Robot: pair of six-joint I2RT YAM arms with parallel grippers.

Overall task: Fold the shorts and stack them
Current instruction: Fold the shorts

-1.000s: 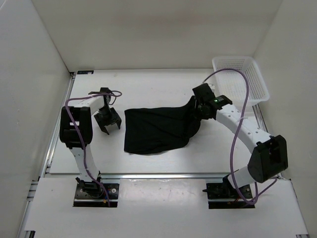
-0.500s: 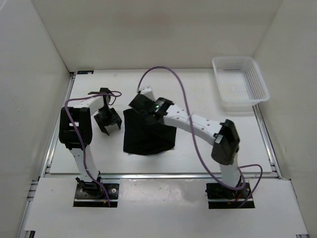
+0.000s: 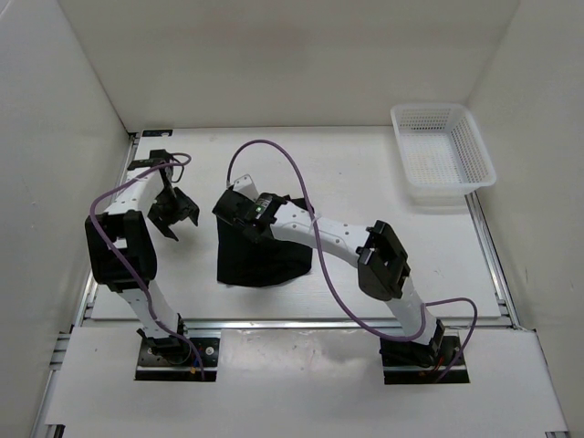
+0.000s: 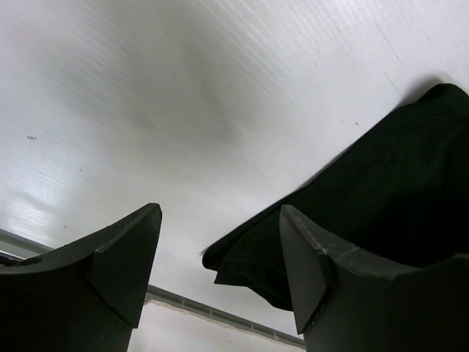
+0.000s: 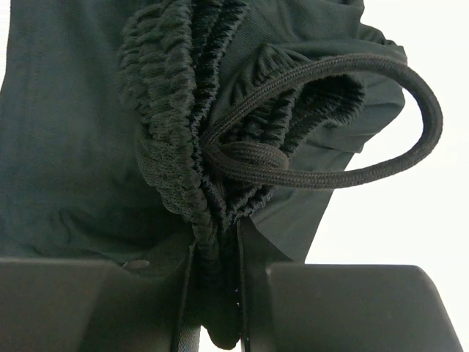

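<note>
Top external view: a plain black pair of soft fabric shorts point(image 3: 265, 260) hung from the right gripper, only its lower part on the white table point(image 3: 365, 164). The left gripper point(image 3: 173, 214) was spread and empty just to the left, and a white plastic mesh basket point(image 3: 429, 109) sat well apart to the right. Left wrist view: the left gripper point(image 4: 220, 213) stood with fingers apart above the table, the shorts point(image 4: 396, 176) beyond its right finger, not touching. Right wrist view: the right gripper point(image 5: 216, 257) was clamped on the gathered waistband of the shorts point(image 5: 73, 147), with the thin black drawstring point(image 5: 410, 95) looping out to the right above the fingertips.
</note>
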